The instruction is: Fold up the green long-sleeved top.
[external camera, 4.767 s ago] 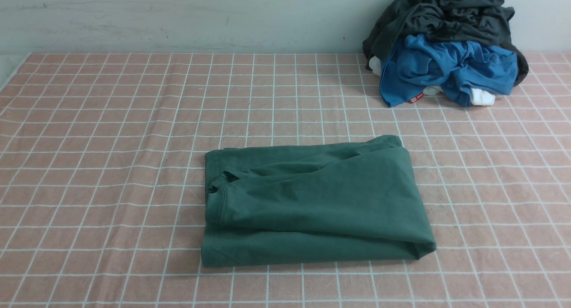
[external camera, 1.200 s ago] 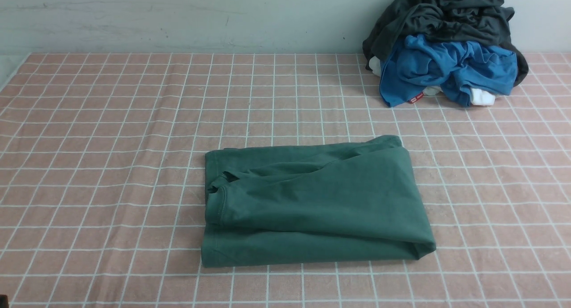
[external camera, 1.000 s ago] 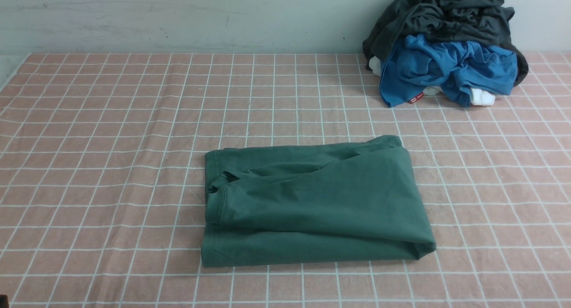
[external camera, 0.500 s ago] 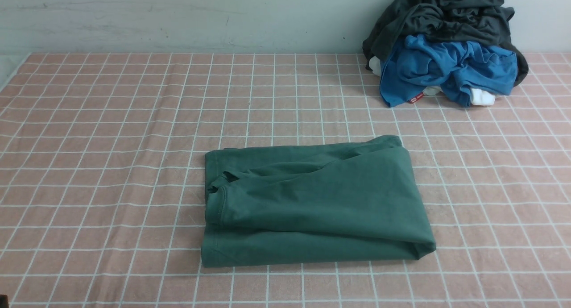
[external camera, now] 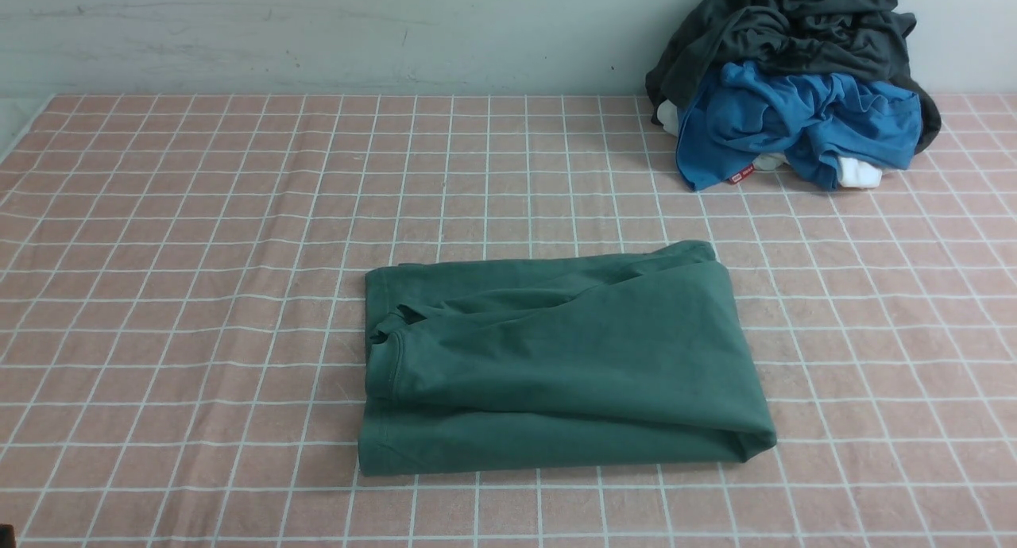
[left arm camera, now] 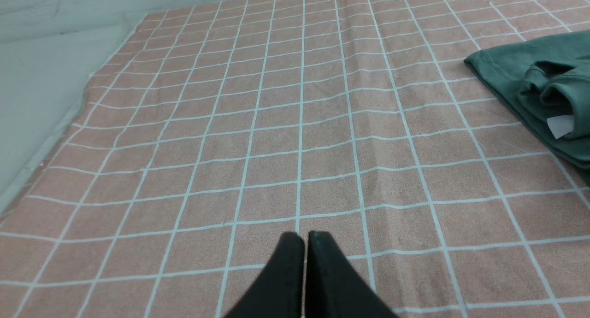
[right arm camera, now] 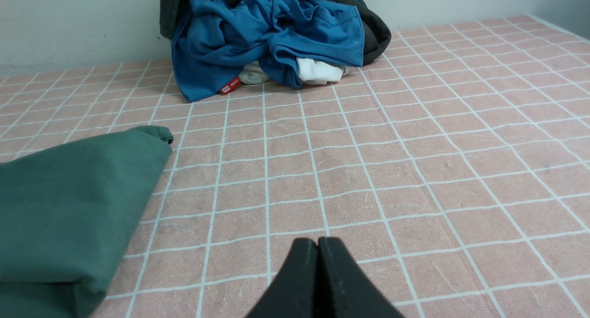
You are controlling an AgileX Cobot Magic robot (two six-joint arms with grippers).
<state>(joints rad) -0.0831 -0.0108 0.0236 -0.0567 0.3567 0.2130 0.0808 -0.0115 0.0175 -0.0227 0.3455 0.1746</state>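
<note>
Green long-sleeved top [external camera: 556, 365] folded, clear of fingers [left arm camera: 318, 262]

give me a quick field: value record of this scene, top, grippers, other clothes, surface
green long-sleeved top: folded into a compact rectangle, lying flat mid-table
left gripper: fingers shut, empty, off the top
right gripper: fingers shut, empty, off the top
clothes pile: dark grey-black garment over a blue garment, far right by the wall
tablecloth: pink with white grid
</note>
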